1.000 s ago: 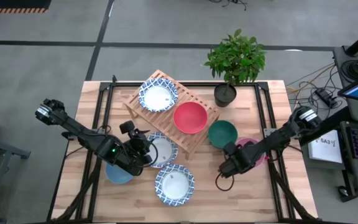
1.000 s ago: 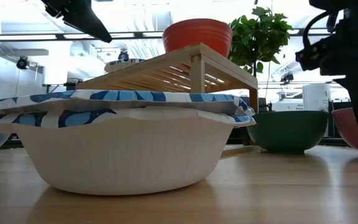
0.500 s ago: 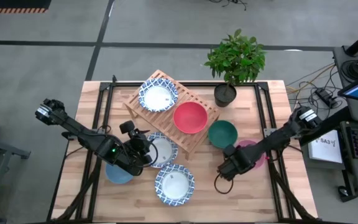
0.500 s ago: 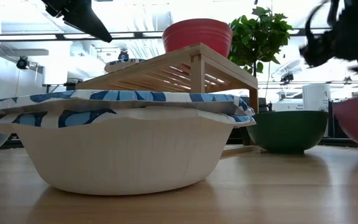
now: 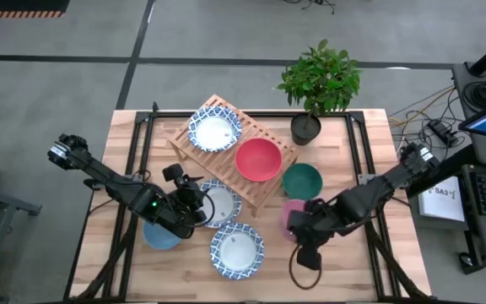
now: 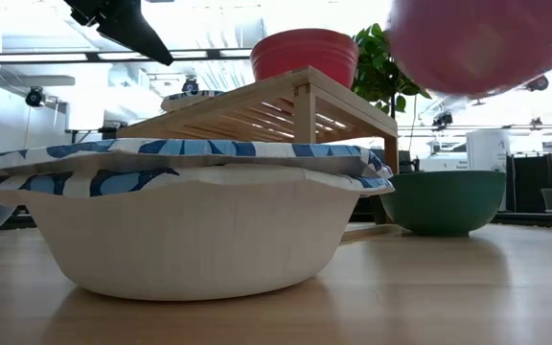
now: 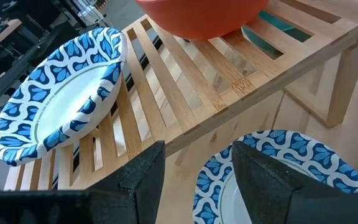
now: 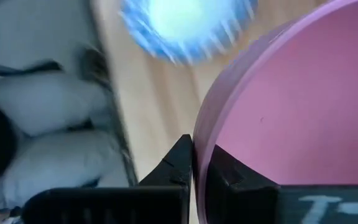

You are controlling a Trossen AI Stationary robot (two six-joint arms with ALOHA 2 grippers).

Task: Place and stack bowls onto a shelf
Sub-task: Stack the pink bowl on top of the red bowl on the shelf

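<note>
My right gripper (image 5: pixel 304 225) is shut on the pink bowl (image 5: pixel 291 213), which shows raised and blurred in the low view (image 6: pixel 477 43). My left gripper (image 5: pixel 194 203) is open above a white bowl with a blue rim (image 5: pixel 219 203) that sits on the table beside the shelf (image 5: pixel 264 187). On the shelf stand another blue-rimmed bowl (image 5: pixel 215 131) and the red bowl (image 5: pixel 257 159). The green bowl (image 5: pixel 301 181), the blue bowl (image 5: pixel 160 237) and a third blue-rimmed bowl (image 5: pixel 236 251) rest on the table. My right gripper pinches the pink bowl's rim (image 8: pixel 197 146), one finger (image 8: pixel 176 162) outside the wall and one finger (image 8: pixel 229 171) inside. The bowl is lifted clear of the table and tilted.
A potted plant (image 5: pixel 306 127) stands at the far edge behind the green bowl. Bare wood lies on the table's right part (image 5: pixel 369 253) and along the near edge.
My right gripper has lifted the pink bowl off the table beside the green bowl and carried it toward the table's left and slightly nearer. The bowl now hangs clear above the table, tilted. My left arm has kept still.
</note>
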